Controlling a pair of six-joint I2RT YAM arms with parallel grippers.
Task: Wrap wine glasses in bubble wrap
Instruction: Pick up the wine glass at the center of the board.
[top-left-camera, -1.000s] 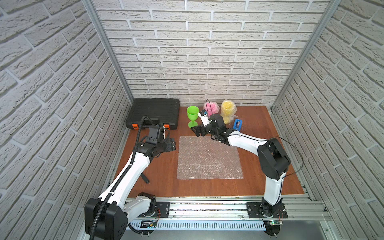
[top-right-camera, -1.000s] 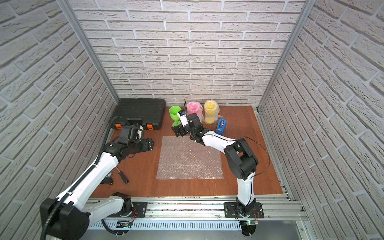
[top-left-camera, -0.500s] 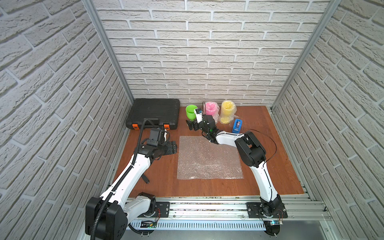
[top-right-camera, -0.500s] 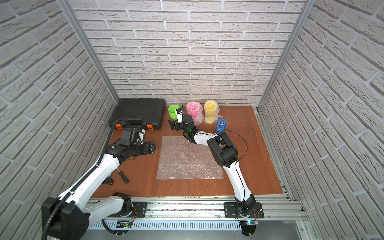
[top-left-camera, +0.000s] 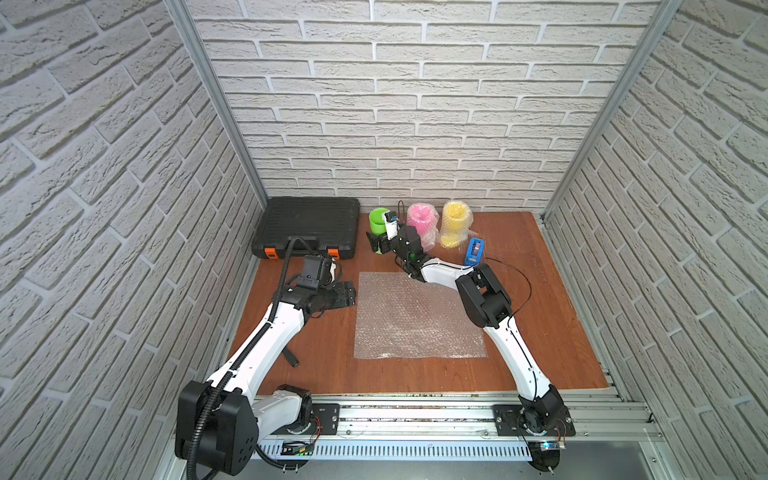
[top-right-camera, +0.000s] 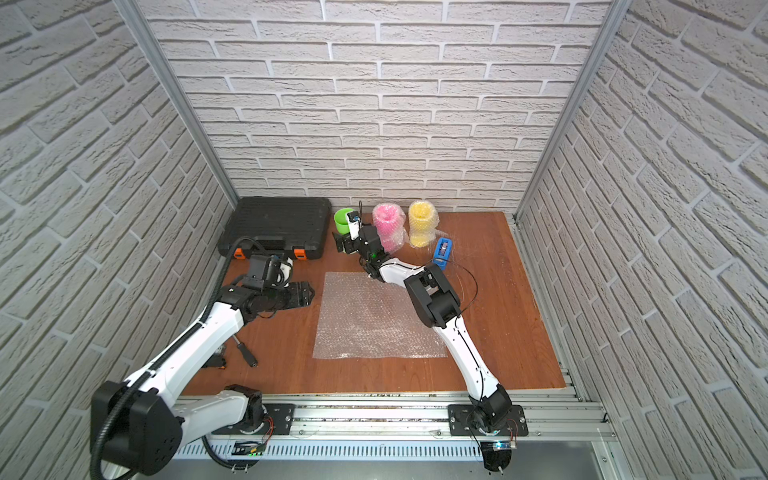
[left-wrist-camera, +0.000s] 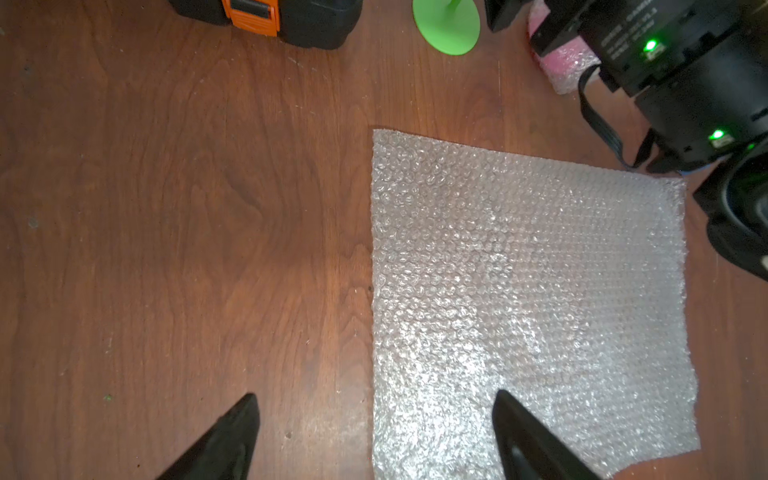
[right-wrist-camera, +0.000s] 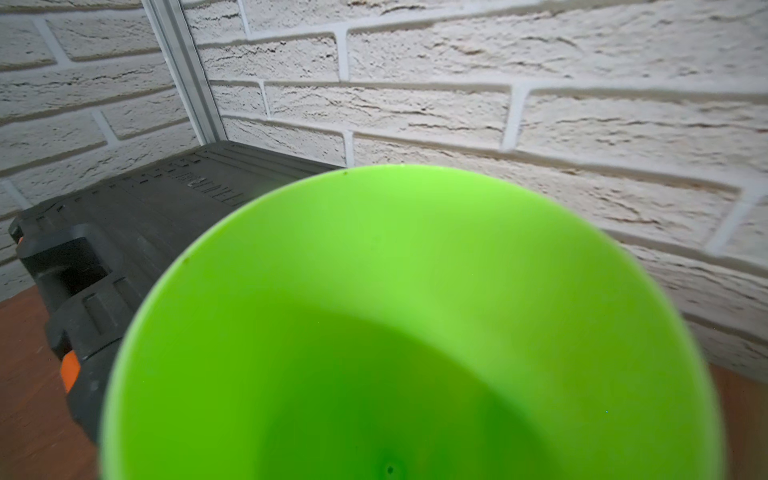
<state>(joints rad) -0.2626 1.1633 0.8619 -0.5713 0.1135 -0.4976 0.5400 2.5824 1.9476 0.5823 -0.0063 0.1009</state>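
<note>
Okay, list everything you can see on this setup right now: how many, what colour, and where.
green goblet: one, lime green, unwrapped, table's back, beside the tool case
pink goblet: one, in bubble wrap, table's back
yellow goblet: one, in bubble wrap, next to the pink goblet
bubble wrap sheet: one, clear, flat, mid-table
tape dispenser: one, blue, by the yellow goblet
tool case: one, black, orange latches, back corner
table: one, brown wood
left gripper: black, open, over the sheet's edge
right gripper: black, open, at the green goblet
</note>
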